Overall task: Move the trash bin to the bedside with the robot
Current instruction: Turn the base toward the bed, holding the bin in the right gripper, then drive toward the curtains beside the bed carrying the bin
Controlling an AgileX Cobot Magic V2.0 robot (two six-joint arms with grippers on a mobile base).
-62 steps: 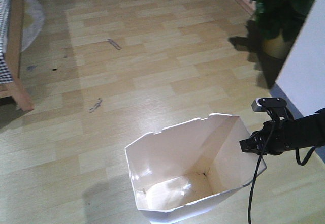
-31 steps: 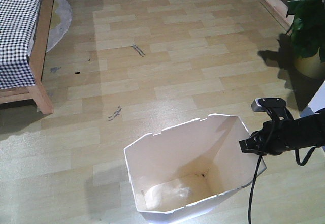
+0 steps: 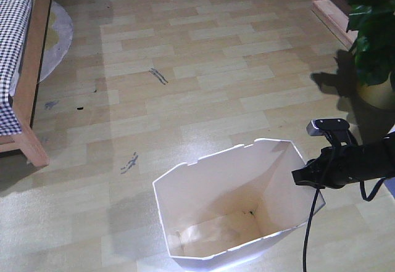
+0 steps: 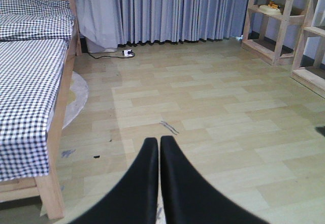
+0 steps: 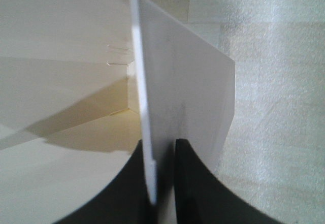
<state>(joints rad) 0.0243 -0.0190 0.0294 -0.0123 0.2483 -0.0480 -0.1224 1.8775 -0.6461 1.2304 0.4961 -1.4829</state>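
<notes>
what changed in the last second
The rig rolled forward: the floor scuffs and bed post slid down and left in the front view. The trash bin kept its place in the frame, the right fingers still clamped on its wall.

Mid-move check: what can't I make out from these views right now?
Bin base: front view, cut off by bottom edge.
Bed: front view, mostly past left edge.
Right hand grip: front view, too small and dark; right wrist view shows it on the bin wall.
Speck inside bin: front view, too small to identify.
Left hand: outside front view.
</notes>
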